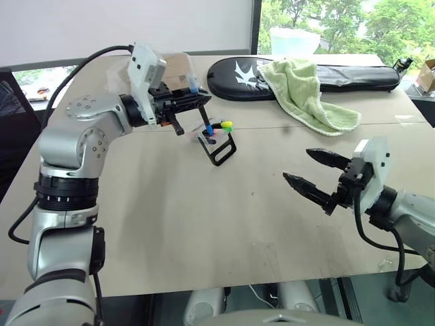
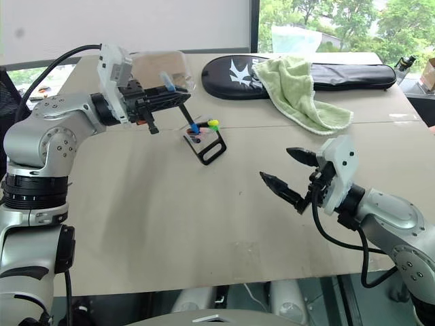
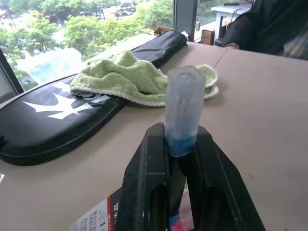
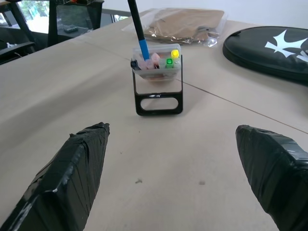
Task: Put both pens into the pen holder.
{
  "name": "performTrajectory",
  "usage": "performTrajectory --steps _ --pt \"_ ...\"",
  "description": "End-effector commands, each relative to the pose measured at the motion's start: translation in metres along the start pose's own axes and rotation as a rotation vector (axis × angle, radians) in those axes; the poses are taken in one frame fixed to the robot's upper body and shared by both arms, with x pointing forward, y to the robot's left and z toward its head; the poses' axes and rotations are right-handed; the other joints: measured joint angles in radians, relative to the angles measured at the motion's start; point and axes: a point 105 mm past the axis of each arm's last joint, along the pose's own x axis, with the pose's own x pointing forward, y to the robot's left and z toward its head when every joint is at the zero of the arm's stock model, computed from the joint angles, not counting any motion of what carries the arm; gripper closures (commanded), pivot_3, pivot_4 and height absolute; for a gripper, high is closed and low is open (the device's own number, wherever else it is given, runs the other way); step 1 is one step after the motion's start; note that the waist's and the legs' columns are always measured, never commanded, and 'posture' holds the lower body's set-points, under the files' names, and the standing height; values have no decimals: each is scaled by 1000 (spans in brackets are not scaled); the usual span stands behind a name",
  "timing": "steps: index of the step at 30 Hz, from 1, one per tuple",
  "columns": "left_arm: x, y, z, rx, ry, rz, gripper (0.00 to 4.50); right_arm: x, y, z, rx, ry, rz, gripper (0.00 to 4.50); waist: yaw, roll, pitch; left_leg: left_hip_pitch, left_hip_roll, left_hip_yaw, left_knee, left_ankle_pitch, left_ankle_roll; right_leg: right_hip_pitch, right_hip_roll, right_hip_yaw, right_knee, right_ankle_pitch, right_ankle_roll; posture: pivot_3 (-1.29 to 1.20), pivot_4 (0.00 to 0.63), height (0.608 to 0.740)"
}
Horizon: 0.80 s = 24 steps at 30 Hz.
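Left hand is clamped on the blue-ended pen, whose lower end sits in the pen holder mid-worktop. Right hand hangs spread wide and empty, well apart from the holder.

Green towel draped over long black zip case; clear bag of brown contents on tan table.

Pretty bright room: beige counter up against a big window with green trees outside, white wall on the left.
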Motion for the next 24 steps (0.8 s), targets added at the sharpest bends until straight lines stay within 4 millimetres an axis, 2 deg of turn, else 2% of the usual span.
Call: performTrajectory --steps 1,3,11,16,18,19,21,24 --pt "2 -1 6 123 1 -5 4500 -1 5 10 -45 -47 14 44 1 0 0 0 0 0 0 0 0 0 0 0 0 0 0 0 150 740" --pt "7 -10 4 179 -2 -25 4500 -2 5 11 -50 -45 12 44 1 0 0 0 0 0 0 0 0 0 0 0 0 0 0 0 150 740" --pt "30 -45 -23 565 99 -53 4500 -4 10 7 -93 3 12 44 5 1 -1 0 0 -1 1 0 0 1 -1 -1 1 0 0 0 150 740" --pt "37 -40 -41 635 190 -7 4500 -6 10 7 -103 15 11 44 3 0 -1 1 -1 0 2 0 0 1 -1 0 2 0 0 0 150 740" --pt "39 -39 -39 642 184 3 3503 -6 9 7 -105 16 11 0 2 1 -1 2 -1 0 2 0 0 1 -1 0 3 0 0 0 150 740" --pt "39 -39 -39 651 183 -1 3229 -6 9 7 -106 16 11 0 2 0 -1 2 0 0 2 0 0 1 -1 0 3 0 0 0 150 740" --pt "40 -39 -39 674 191 1 2336 -6 9 7 -106 16 11 0 1 0 -1 2 0 -1 2 0 0 1 0 -1 4 0 0 0 150 740" --pt "40 -38 -41 727 210 2 761 -5 9 7 -104 15 13 0 1 0 -1 2 0 -1 2 0 0 1 0 -1 4 0 0 0 150 740"
